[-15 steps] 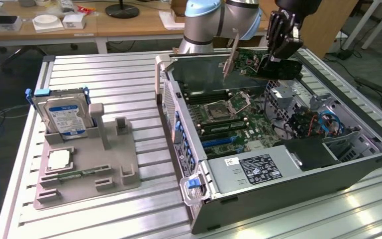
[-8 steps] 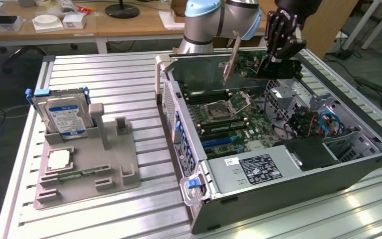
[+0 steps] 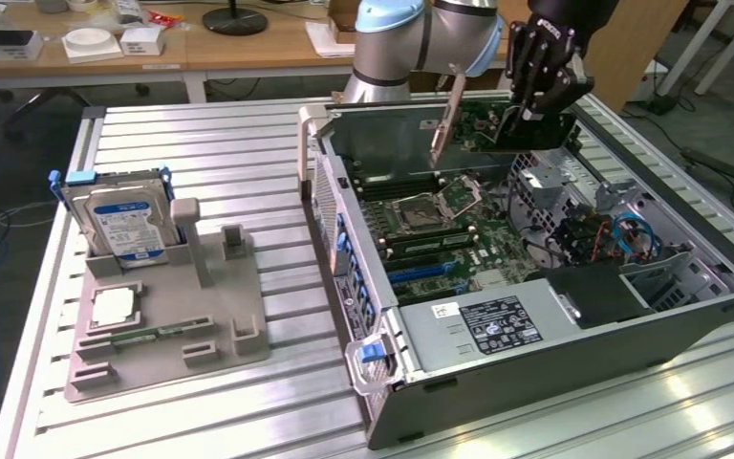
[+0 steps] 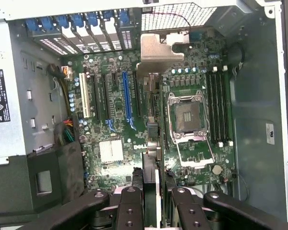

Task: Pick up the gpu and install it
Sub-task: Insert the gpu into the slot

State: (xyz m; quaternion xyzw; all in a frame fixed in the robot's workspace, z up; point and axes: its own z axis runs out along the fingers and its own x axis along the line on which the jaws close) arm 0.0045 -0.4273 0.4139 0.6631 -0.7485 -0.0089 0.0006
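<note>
The gpu (image 3: 485,129), a green card with a silver bracket (image 3: 442,120) at one end, hangs edge-down over the open computer case (image 3: 673,320). My gripper (image 3: 535,96) is shut on the card's top edge. In the wrist view the gpu (image 4: 151,139) appears edge-on between the black fingers (image 4: 130,206), its bracket (image 4: 158,52) toward the case's rear slots. It hovers above the motherboard (image 4: 115,120), between the blue slot (image 4: 127,98) and the CPU socket (image 4: 187,117), apart from the board.
A grey fixture (image 3: 214,325) on the slatted table at the exterior view's left holds an upright hard drive (image 3: 118,225), a CPU (image 3: 115,306) and a memory stick (image 3: 150,335). Inside the case sit a power supply (image 3: 488,325), cables (image 3: 615,239) and a drive cage.
</note>
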